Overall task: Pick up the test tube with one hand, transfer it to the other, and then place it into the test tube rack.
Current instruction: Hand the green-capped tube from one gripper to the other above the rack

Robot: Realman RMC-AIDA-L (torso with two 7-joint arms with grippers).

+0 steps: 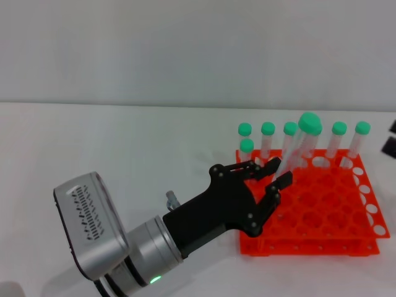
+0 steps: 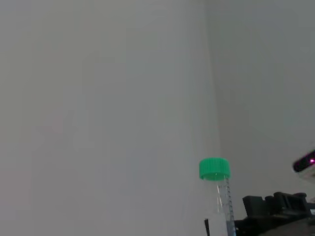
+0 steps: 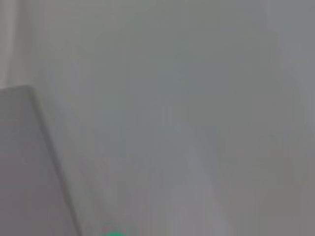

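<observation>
The orange-red test tube rack (image 1: pixel 322 213) stands on the white table at the right. Several green-capped tubes (image 1: pixel 339 129) stand in its back row. My left gripper (image 1: pixel 279 172) reaches from the lower left over the rack's back left part. It is shut on the test tube (image 1: pixel 309 122), which leans with its green cap higher than the others. The left wrist view shows that tube (image 2: pixel 215 169) upright against a plain grey background. The right gripper just shows at the head view's right edge.
The left arm's silver-white wrist (image 1: pixel 124 247), with a green light, crosses the table's front left. Two small black shapes (image 1: pixel 391 146) show at the right edge of the head view. The right wrist view shows mostly blurred grey, with a small green spot at the bottom edge.
</observation>
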